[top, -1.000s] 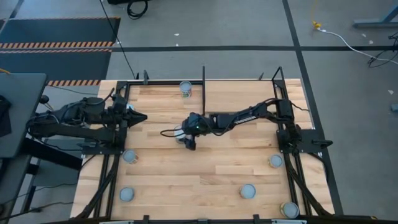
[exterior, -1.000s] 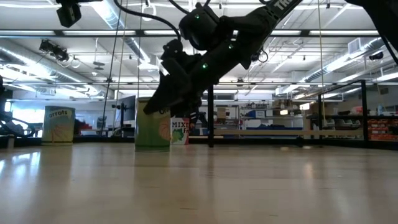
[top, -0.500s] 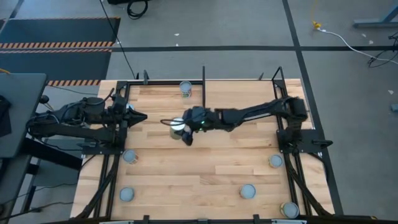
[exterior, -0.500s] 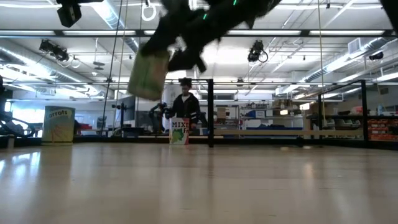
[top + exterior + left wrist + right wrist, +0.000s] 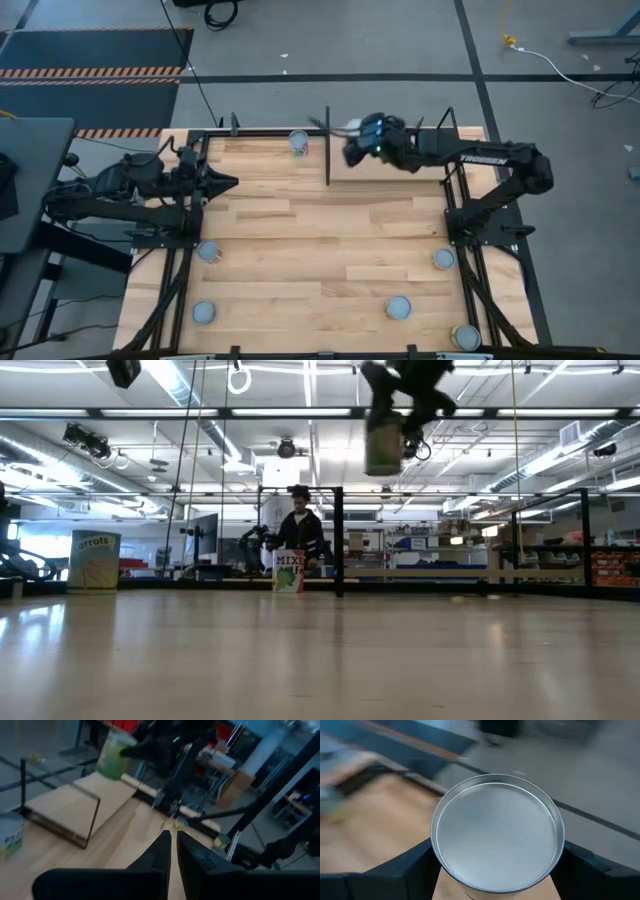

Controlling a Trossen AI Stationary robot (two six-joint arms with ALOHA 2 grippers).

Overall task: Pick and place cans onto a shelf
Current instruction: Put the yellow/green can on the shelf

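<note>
Right gripper [image 5: 352,140] has swung away from table middle up to far edge, carrying small green-labelled metal can with silvery lid [image 5: 497,834]; table middle, where can stood one second ago, now bare. Can clamped between wide-spread fingers, held in air over light-wood shelf board with thin black uprights [image 5: 400,165] at table's far right corner (not touching board). Left gripper [image 5: 228,182] rests at left edge, fingers closed, empty. Another can [image 5: 298,142] stands at far edge; five more [image 5: 398,306] sit along left, right and near edges.
</note>
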